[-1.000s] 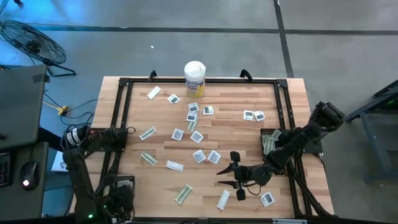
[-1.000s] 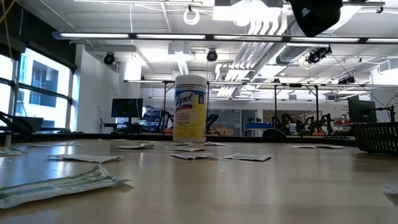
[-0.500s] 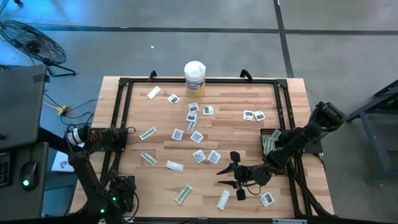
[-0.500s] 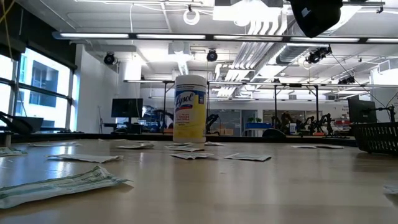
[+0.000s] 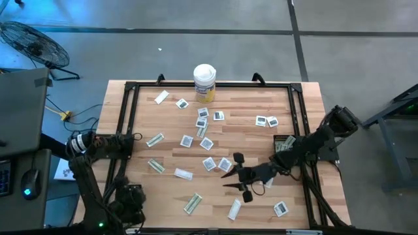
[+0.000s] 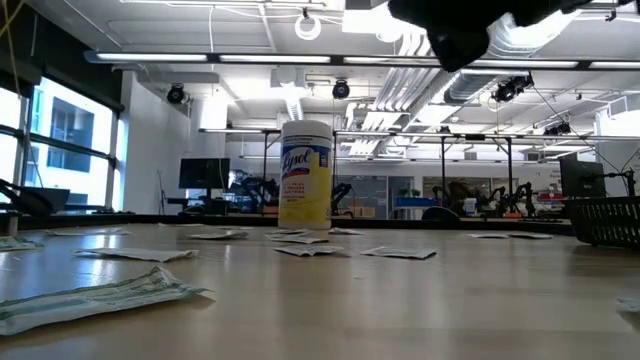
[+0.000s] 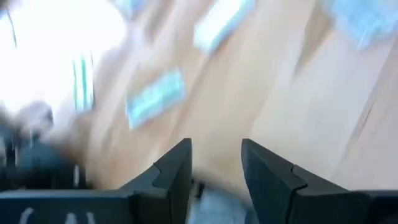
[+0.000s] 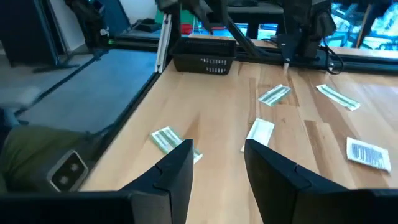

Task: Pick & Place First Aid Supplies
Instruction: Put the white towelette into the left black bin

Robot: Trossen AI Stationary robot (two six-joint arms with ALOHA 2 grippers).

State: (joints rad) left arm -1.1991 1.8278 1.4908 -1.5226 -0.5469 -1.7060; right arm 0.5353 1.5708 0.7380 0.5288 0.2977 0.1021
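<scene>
**Hidden, cropped and blurred regions across the four views.**
The left wrist view is motion-blurred: the packets (image 7: 155,102) on the table (image 7: 298,106) read only as pale smears. In the low view an arm (image 6: 470,20) is cut off by the upper edge, its gripper unseen, and a black basket (image 6: 605,220) is cropped at the right. The dark marks on the square sachets (image 5: 209,163) are too small to read from above.
</scene>
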